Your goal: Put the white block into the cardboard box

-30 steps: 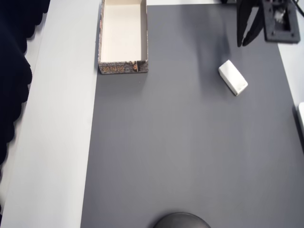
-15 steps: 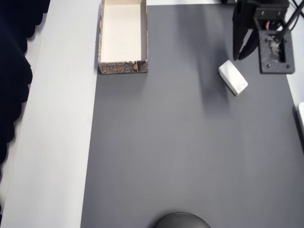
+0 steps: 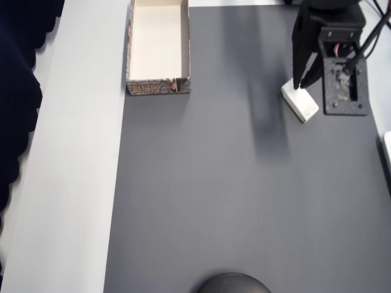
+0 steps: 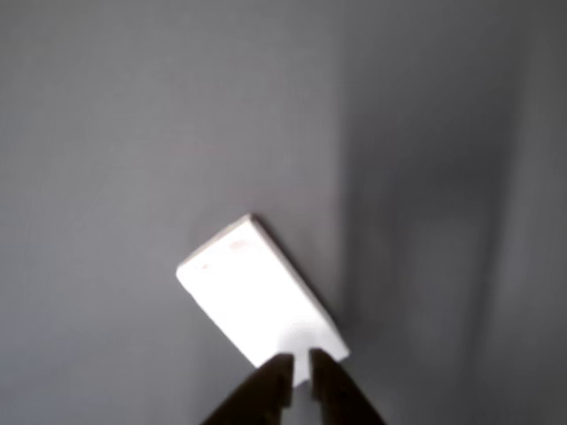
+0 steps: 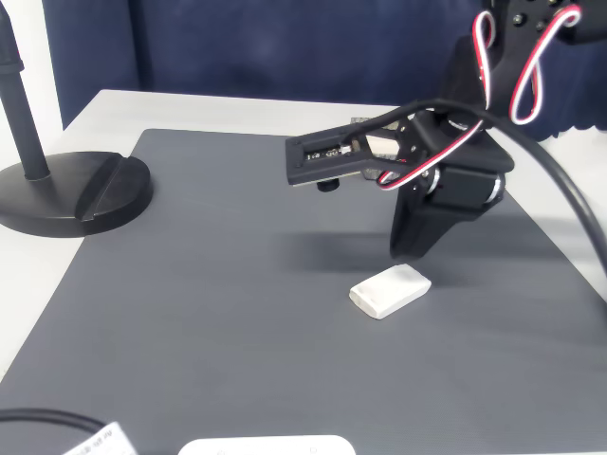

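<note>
The white block (image 3: 305,105) lies flat and slanted on the grey mat at the upper right of the overhead view. My gripper (image 3: 301,86) hangs over the block's upper-left end, with its two dark fingers almost touching and nothing between them. In the wrist view the fingertips (image 4: 276,376) sit close together over one short end of the block (image 4: 252,288). From the side, the gripper (image 5: 408,251) points down just behind the block (image 5: 390,290). The cardboard box (image 3: 157,88) stands open-topped at the top left of the mat, cream inside and empty, far from the gripper.
A round black stand base (image 5: 66,190) sits on the mat's corner, also at the bottom edge from overhead (image 3: 234,284). A white table strip (image 3: 73,159) runs along the mat's left side. A white object (image 3: 388,152) lies at the right edge.
The arm has come down the overhead picture from the top right corner, and its fingertips now stand over the block's end. Block and box have not moved.
</note>
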### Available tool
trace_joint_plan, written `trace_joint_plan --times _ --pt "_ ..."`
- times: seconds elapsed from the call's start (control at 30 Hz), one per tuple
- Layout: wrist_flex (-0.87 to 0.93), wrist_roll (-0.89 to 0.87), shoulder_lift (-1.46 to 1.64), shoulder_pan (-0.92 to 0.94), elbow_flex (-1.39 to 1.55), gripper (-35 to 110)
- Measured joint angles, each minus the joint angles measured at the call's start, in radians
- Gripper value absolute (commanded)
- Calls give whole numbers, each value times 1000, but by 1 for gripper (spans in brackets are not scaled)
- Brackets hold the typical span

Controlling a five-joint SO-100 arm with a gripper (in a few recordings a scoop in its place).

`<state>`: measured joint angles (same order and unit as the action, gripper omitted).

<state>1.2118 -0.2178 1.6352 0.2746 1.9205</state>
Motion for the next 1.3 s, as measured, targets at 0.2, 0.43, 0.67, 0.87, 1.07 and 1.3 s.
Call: trace_joint_plan --times 0.2,0.43,0.67,0.87,1.07,1.3 --pt "40 -5 -5 0 -23 -2" --pt "92 -232 -9 0 -38 -2" --pt "97 -535 -9 18 -38 -2" --pt "97 -618 -9 32 -38 -2" --pt "98 -669 -11 34 -41 -2" --pt "98 -701 -32 34 -74 0"
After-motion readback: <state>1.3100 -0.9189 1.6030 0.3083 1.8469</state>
